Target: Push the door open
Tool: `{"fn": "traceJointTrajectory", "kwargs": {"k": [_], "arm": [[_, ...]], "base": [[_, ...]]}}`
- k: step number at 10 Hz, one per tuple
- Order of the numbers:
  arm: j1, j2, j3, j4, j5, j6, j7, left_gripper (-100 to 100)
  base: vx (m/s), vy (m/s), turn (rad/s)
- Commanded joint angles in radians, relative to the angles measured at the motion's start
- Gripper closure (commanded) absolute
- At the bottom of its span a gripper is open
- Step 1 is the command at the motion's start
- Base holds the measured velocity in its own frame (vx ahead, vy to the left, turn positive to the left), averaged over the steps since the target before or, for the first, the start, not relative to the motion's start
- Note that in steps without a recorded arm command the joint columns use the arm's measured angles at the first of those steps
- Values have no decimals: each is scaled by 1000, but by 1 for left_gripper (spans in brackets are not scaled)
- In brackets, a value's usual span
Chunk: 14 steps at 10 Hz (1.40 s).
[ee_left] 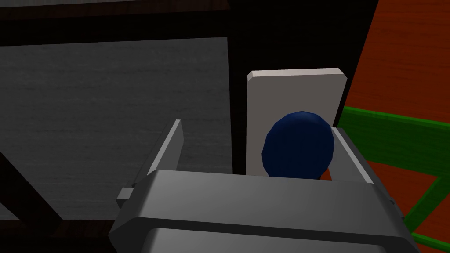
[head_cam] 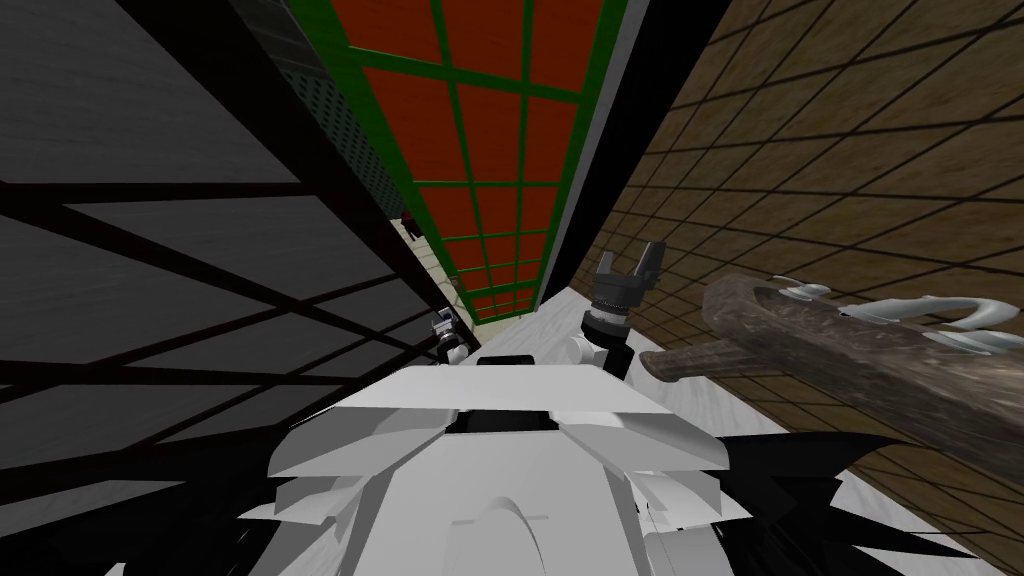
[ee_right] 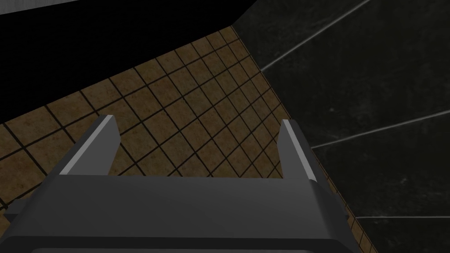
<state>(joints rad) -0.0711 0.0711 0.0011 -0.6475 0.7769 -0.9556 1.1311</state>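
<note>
Dark grey door [head_cam: 200, 250] first, stretching off to the left of its blue knob [ee_left: 299, 145]. The left hand [ee_left: 259, 129] is right there, fingers spread apart, with the knob sitting between them and hard against one finger, possibly touching, tough to call. A pale plate [ee_left: 294, 88] backs the knob. The left arm is clearly nearer, and the push looks to go straight ahead into the panel. Well right of the knob, the right hand [head_cam: 628, 262] hangs raised, fingers apart, holding nothing.
</note>
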Motion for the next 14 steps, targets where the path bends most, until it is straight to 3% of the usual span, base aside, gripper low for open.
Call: {"fn": "traceJointTrajectory", "kwargs": {"k": [1, 3, 4, 7, 8, 9, 14], "arm": [[42, 21, 30, -23, 16, 5, -13, 100], [42, 21, 30, -23, 16, 5, -13, 100], [18, 21, 30, 4, 16, 5, -13, 100], [42, 21, 30, -62, 16, 5, -13, 100], [42, 21, 30, -46, 16, 5, -13, 100], [34, 8, 10, -53, 30, 2, -27, 100], [35, 11, 12, -48, 38, -5, -30, 100]], "base": [[-3, 3, -34], [3, -3, 38], [-10, 7, -27], [5, -3, 1], [1, 8, -41], [3, 88, -164], [-5, 36, -26]]}}
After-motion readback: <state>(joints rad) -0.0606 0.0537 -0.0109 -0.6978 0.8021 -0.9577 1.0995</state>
